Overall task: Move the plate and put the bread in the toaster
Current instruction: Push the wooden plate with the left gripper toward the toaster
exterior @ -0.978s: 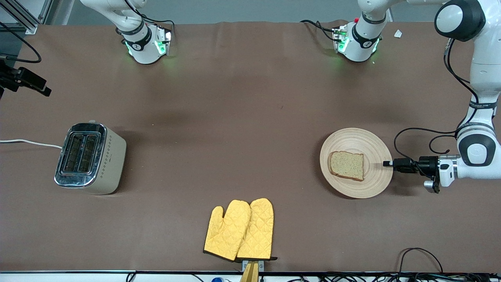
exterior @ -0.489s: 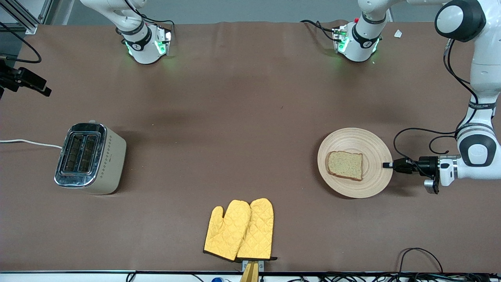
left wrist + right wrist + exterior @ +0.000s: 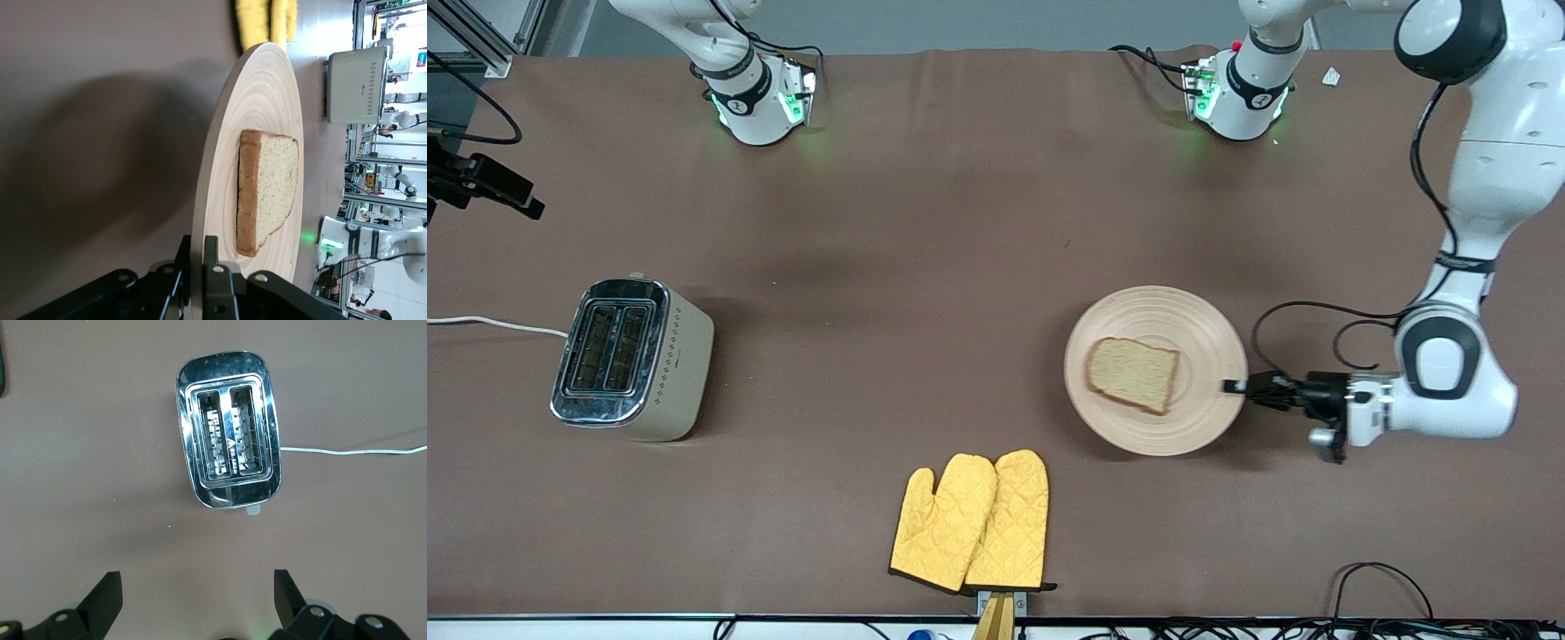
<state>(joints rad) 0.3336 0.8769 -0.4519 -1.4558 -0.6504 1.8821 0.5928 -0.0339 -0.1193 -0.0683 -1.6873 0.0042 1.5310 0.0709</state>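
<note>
Two arms: left gripper pinches the plate by its rim toward the left arm's end; bread rides loose on it. Stiff, light wood; the soft slice may slide. Right gripper, spread, hangs over the toaster.

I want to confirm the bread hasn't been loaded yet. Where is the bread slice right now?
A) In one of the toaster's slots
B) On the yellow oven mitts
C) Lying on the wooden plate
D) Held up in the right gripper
C: the bread lies flat on the plate, whose rim the left gripper is shut on, and both slots of the toaster are empty.
</note>
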